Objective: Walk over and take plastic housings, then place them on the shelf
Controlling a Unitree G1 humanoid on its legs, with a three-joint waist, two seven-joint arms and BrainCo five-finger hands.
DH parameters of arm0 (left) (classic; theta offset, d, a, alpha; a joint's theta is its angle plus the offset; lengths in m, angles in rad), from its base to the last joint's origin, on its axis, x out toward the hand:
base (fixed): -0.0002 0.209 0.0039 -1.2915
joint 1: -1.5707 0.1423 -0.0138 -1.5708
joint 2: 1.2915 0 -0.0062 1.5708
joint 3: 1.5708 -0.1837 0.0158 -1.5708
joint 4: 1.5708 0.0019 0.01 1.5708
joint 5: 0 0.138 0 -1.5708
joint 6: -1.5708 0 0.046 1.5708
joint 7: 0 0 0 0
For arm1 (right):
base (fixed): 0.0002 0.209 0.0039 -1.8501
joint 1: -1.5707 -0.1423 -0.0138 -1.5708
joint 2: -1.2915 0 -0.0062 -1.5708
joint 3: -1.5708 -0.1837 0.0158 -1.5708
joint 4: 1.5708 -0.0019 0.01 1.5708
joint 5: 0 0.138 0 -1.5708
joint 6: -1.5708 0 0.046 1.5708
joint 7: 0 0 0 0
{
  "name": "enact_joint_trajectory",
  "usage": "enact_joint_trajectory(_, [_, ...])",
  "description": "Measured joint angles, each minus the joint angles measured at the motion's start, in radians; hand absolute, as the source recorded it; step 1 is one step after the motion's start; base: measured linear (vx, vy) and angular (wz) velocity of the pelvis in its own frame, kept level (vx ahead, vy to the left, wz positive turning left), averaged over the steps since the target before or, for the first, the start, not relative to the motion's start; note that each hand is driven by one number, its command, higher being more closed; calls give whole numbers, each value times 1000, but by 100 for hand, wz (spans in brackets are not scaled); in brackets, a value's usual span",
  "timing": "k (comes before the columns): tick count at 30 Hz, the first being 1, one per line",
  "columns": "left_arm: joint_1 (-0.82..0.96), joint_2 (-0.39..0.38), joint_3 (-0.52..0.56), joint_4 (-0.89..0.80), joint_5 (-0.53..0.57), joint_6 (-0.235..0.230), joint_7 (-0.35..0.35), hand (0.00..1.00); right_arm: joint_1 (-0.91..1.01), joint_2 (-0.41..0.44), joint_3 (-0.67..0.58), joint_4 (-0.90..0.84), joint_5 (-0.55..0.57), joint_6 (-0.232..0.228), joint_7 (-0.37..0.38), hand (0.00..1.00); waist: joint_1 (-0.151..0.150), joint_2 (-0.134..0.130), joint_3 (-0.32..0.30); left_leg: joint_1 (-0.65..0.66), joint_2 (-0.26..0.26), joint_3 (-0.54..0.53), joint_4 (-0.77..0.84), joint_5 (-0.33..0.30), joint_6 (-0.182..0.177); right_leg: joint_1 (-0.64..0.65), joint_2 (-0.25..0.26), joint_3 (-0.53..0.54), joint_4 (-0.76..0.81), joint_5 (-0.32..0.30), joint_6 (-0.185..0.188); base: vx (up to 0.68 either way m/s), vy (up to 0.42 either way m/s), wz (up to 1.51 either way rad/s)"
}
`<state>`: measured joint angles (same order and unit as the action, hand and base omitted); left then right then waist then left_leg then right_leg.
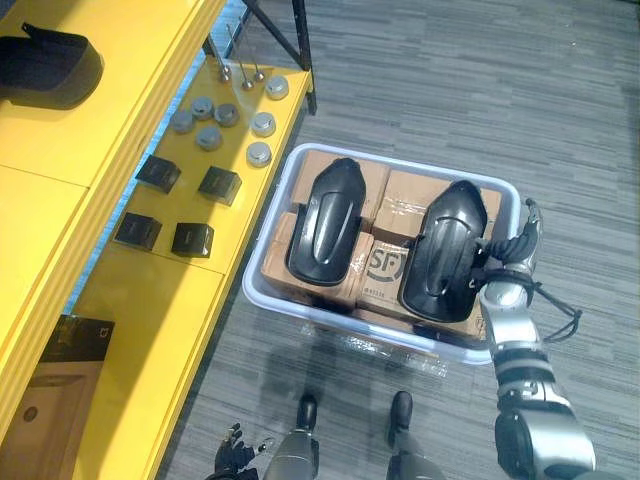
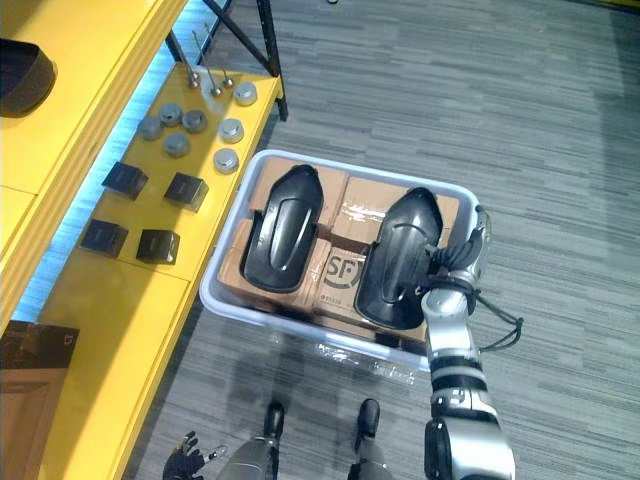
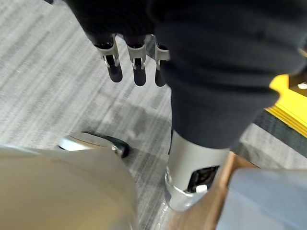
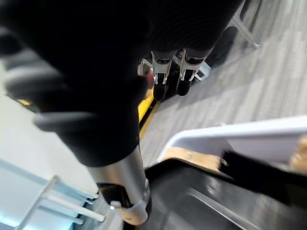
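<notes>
The right hand hangs with fingers straight and released, gripping nothing, at the bin's right side. It is just beside the right housing; contact cannot be told. A second housing lies left of it, both on cardboard boxes inside the bin. The left hand, fingers loose, hangs over the floor near the bin. A third housing sits on the yellow shelf left of the bin.

Right hand reaches forward with fingers straight; left hand hangs low, fingers relaxed.
</notes>
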<state>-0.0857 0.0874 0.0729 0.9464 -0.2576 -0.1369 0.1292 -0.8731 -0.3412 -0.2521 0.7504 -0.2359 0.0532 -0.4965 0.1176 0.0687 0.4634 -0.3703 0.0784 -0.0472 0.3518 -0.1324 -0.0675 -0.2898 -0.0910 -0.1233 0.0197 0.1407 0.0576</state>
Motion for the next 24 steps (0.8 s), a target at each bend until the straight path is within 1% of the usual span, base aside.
enact_joint_trajectory(1, [-8, 4, -20, 4, -12, -4, 2, 0, -15, -14, -1, 47, 2, 8, 0, 0, 5, 6, 3, -15, -2, -8, 12, -3, 1, -9, 0, -1, 1, 3, 0, -100, 64, 4])
enact_joint_trajectory(3, [-25, 4, -26, 25, -35, -7, 17, 0, -49, -17, 0, 128, 26, 22, 0, 0, 11, 11, 6, -44, -3, -16, 32, -15, 1, -33, 2, 3, 5, 12, 0, -96, 63, -4])
enact_joint_trajectory(6, [-40, 10, -62, 35, -72, -9, 33, 0, -88, -18, -2, 222, 38, 42, 2, 0, 11, 23, 14, -81, -6, -26, 60, -25, 7, -58, 2, 4, 6, 24, 1, -72, 49, -3])
enact_joint_trajectory(7, [-42, 9, -64, 36, -77, -9, 37, 0, -97, -19, -1, 243, 38, 42, 0, 100, 10, 26, 16, -91, -7, -31, 67, -26, 6, -64, 3, 3, 6, 26, -1, -68, 42, 0])
enact_joint_trajectory(10, [-67, 11, -73, 61, -87, -6, 40, 0, -118, -42, -2, 300, 40, 46, 8, 100, 20, 27, 17, -106, -7, -33, 76, -26, 6, -76, 4, 2, 7, 32, -3, -30, 15, 1])
enact_joint_trajectory(12, [-77, 17, -100, 70, -93, -7, 43, 0, -130, -63, -2, 328, 39, 47, 8, 100, 21, 27, 17, -117, -5, -35, 83, -27, 5, -80, 8, 1, 7, 32, -3, -16, 8, 0])
enact_joint_trajectory(14, [-83, 21, -103, 75, -93, -7, 43, 0, -145, -77, -3, 348, 39, 53, 12, 100, 19, 27, 17, -122, -4, -35, 83, -27, 5, -87, 8, 3, 9, 33, -4, 3, 4, -2])
enact_joint_trajectory(17, [-87, 21, -105, 77, -99, -7, 43, 0, -168, -96, -12, 381, 39, 52, 43, 100, 20, 27, 17, -125, -3, -37, 82, -26, 5, -93, 10, 3, 11, 33, -4, 20, 3, -2])
enact_joint_trajectory(20, [-91, 23, -127, 77, -113, -8, 43, 0, -195, -126, -22, 432, 40, 53, 67, 100, 23, 27, 17, -113, -4, -38, 70, -24, 6, -90, 10, 6, 11, 33, -4, 57, 5, -3])
enact_joint_trajectory(24, [-94, 22, -155, 55, -113, -8, 47, 0, -195, -155, -18, 491, 34, 56, 100, 100, 24, 27, 17, -61, -7, -39, 37, -18, 7, -51, 8, 6, 1, 32, -4, 59, 12, 1])
